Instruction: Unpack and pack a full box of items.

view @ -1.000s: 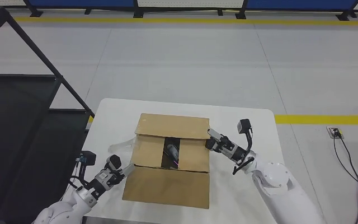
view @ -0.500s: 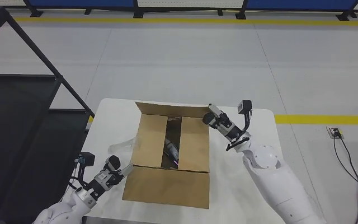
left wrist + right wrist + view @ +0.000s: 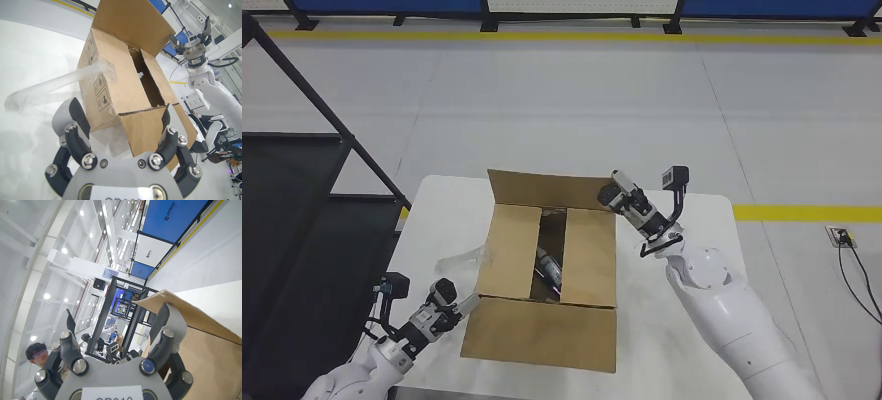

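Robot part-way through opening a box on a table; unpacking looks barely begun.
The box sits mid-table, mouth up, long axis seemingly left to right. The near flap is folded out and the far flap stands, but the side flaps lie flat, with a bottle inside. The right gripper, jaws wide, touches the far flap. The left gripper, wide and empty, is at the near left corner.
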Available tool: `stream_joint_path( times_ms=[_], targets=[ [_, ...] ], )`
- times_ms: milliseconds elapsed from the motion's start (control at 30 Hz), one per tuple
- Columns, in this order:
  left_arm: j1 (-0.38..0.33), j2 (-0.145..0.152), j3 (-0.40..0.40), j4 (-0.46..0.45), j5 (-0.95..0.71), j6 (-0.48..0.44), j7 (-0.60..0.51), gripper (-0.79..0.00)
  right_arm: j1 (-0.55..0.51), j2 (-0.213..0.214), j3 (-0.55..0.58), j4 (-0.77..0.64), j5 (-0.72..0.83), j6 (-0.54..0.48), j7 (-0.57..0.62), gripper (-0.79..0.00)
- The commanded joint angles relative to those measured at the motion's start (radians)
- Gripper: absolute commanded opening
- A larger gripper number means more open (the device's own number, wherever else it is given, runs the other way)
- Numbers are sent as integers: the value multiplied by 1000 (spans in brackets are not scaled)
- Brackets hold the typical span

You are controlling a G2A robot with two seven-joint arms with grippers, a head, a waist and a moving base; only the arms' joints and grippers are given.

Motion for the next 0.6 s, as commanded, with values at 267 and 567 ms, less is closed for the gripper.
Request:
stream_joint_path(
  times_ms=[267,567],
  targets=[
    [0,0,0,0,0,0,0,0,8,-18,-36,-59,-66,96,-84,0],
    [0,0,0,0,0,0,0,0,169,-89,-130,119,-141,276,-240,0]
  ],
)
